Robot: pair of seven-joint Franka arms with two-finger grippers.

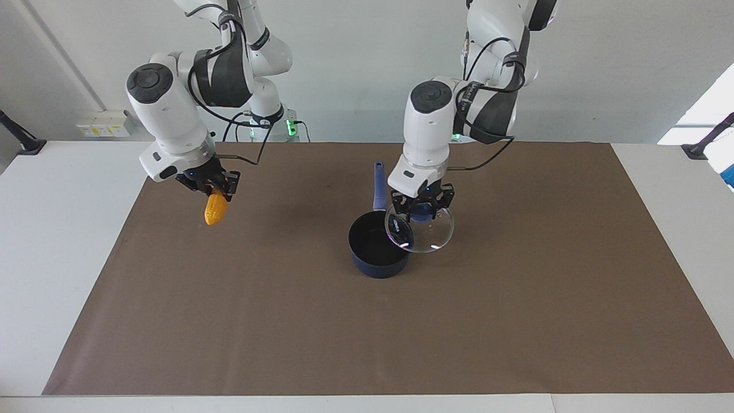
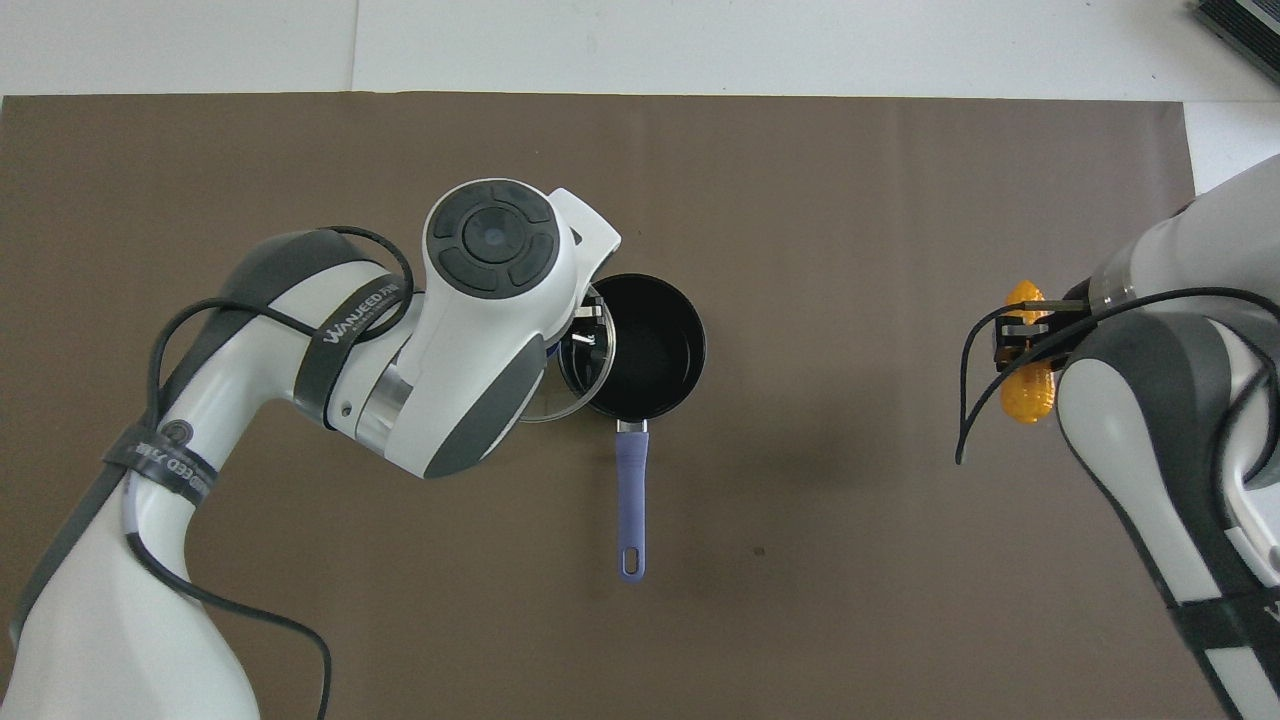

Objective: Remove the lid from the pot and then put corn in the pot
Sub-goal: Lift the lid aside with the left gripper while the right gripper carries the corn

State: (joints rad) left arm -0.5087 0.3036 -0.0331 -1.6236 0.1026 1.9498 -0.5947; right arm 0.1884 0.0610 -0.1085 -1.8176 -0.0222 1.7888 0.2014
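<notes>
The dark navy pot stands open on the brown mat, its blue-purple handle pointing toward the robots. It also shows in the overhead view. My left gripper is shut on the blue knob of the clear glass lid. It holds the lid in the air, tilted, over the pot's rim on the side toward the left arm's end of the table. My right gripper is shut on the orange-yellow corn and holds it over the mat toward the right arm's end. The corn hangs below the fingers and also shows in the overhead view.
The brown mat covers most of the white table. Black clamp mounts stand at the table's corners nearest the robots. Cables hang from both wrists.
</notes>
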